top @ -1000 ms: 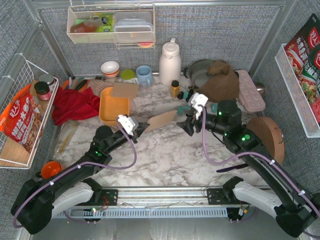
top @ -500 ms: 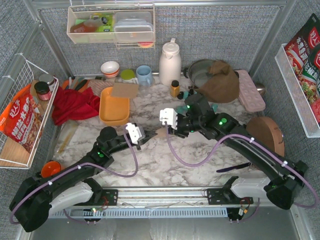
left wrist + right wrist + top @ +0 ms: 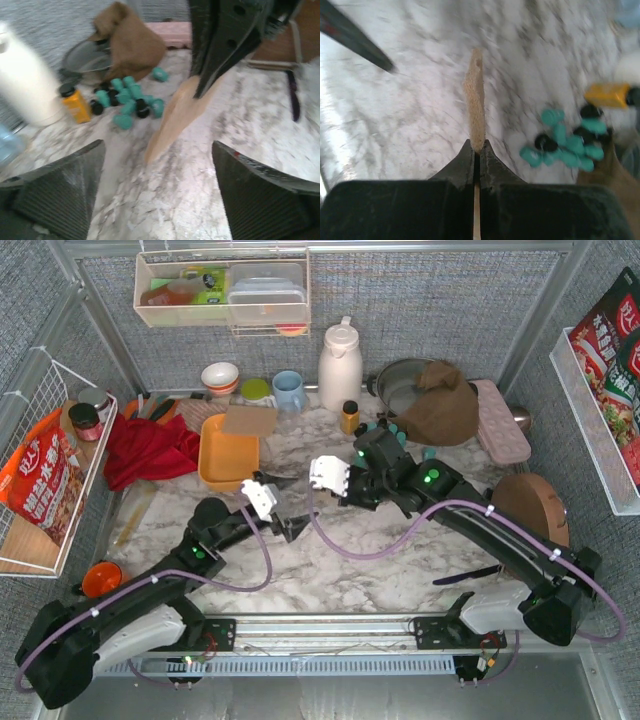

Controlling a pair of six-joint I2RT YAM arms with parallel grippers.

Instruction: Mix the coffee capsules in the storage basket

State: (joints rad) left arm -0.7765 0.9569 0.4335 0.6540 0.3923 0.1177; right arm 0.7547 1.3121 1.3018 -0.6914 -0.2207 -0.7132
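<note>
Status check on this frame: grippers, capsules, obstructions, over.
Left gripper open. Right gripper shut on cardboard piece. Coffee capsules piled on table beside amber bottle, none in storage basket.

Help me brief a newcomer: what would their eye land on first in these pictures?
First, the right hand, shut on a thin cardboard piece at centre, with the open left hand facing it. Next, the teal and black coffee capsules heaped on the marble table beside an amber bottle. They are not in the orange storage basket, which sits empty further left.
</note>
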